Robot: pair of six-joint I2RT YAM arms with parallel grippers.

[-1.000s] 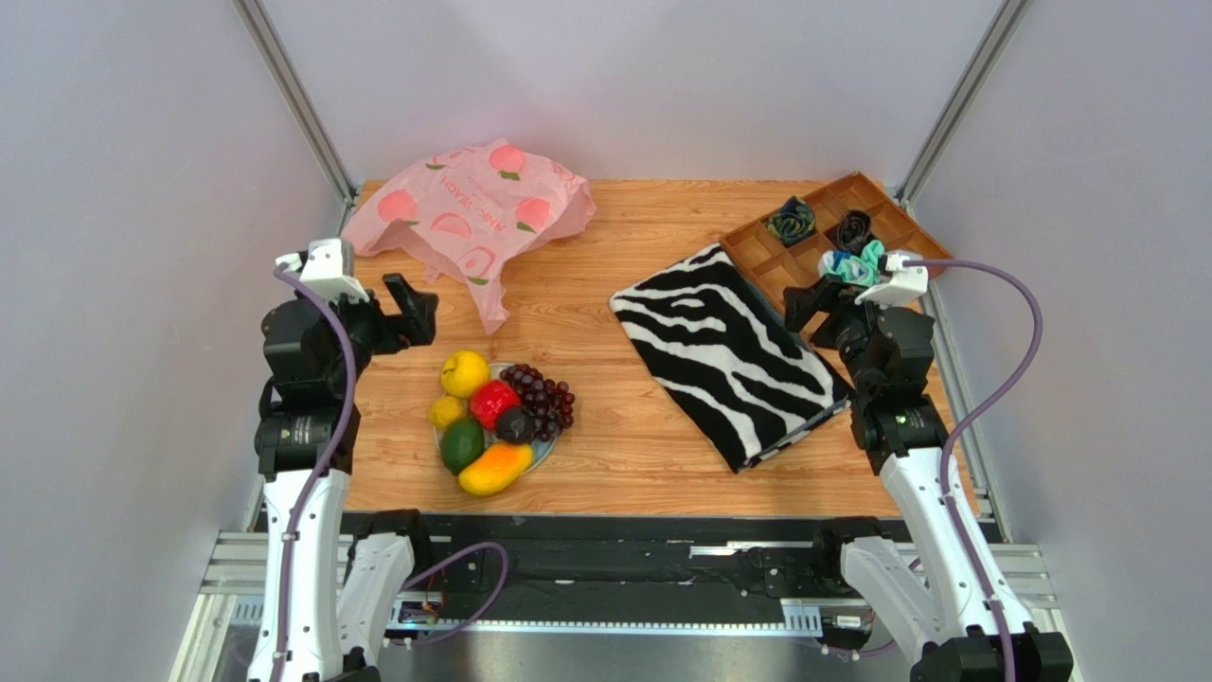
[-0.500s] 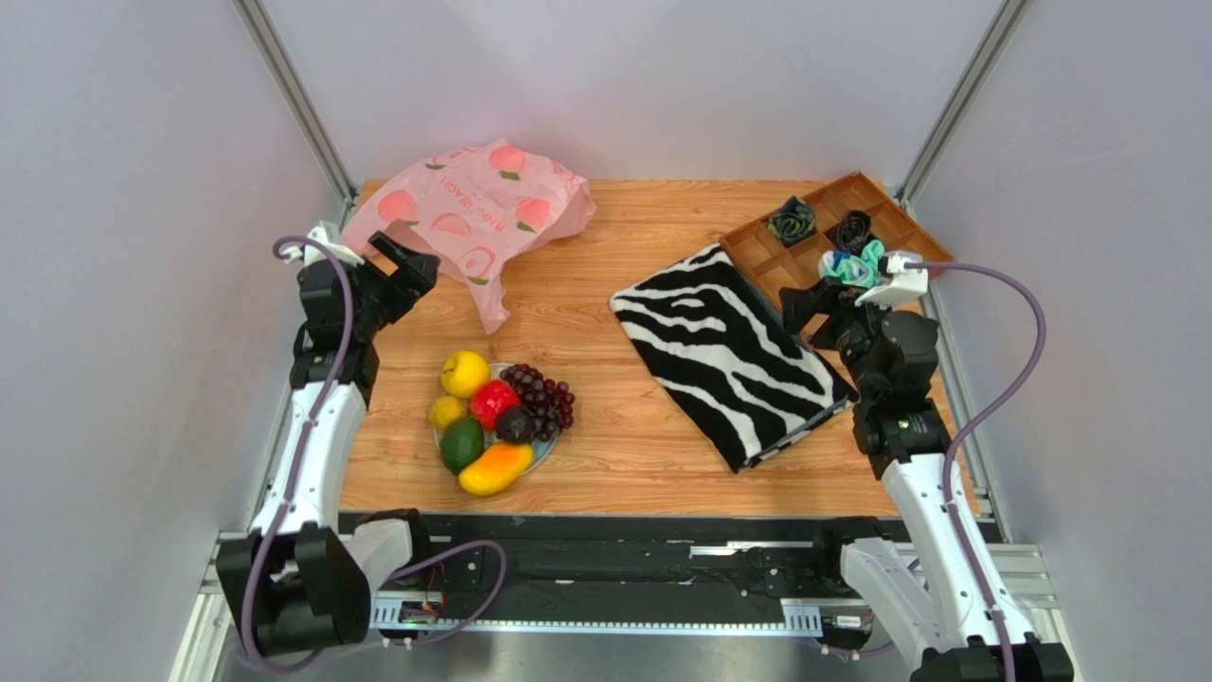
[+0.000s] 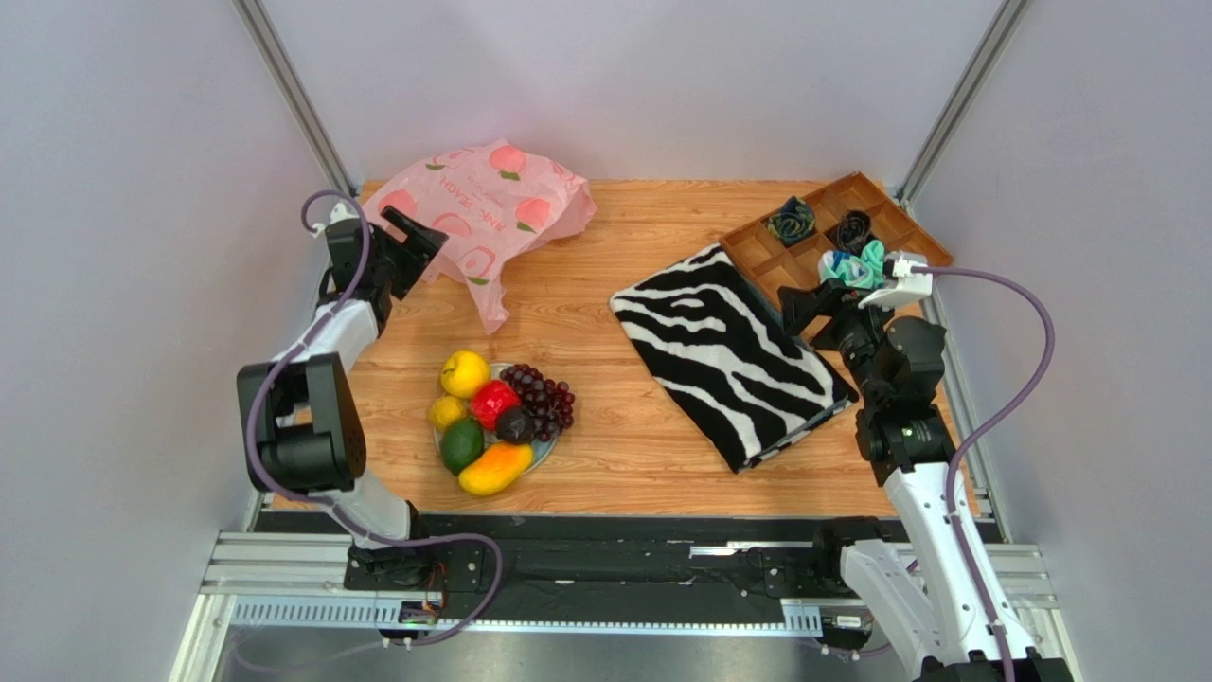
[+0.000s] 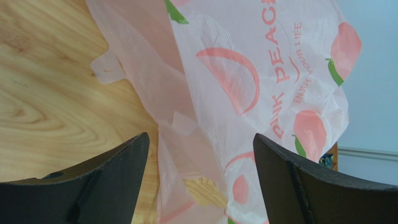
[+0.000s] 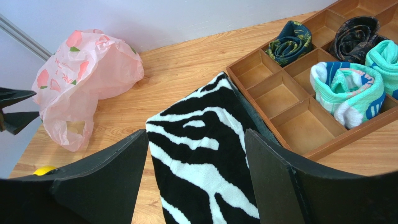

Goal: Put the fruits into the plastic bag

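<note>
Evidently the opening step: getting hold of the bag before any fruit moves.
Near the table's (image 3: 655,426) front edge the fruits (image 3: 498,419) lie heaped together, none of them in the bag. Farther back on the right, the right jaws hang wide apart and empty above the zebra cloth (image 3: 726,348). At the far left corner the left jaws stand wide apart with the edge of the bag (image 4: 261,84) just beyond their tips, unclamped. Next they probably need to close on one layer and lift the mouth open.
</note>
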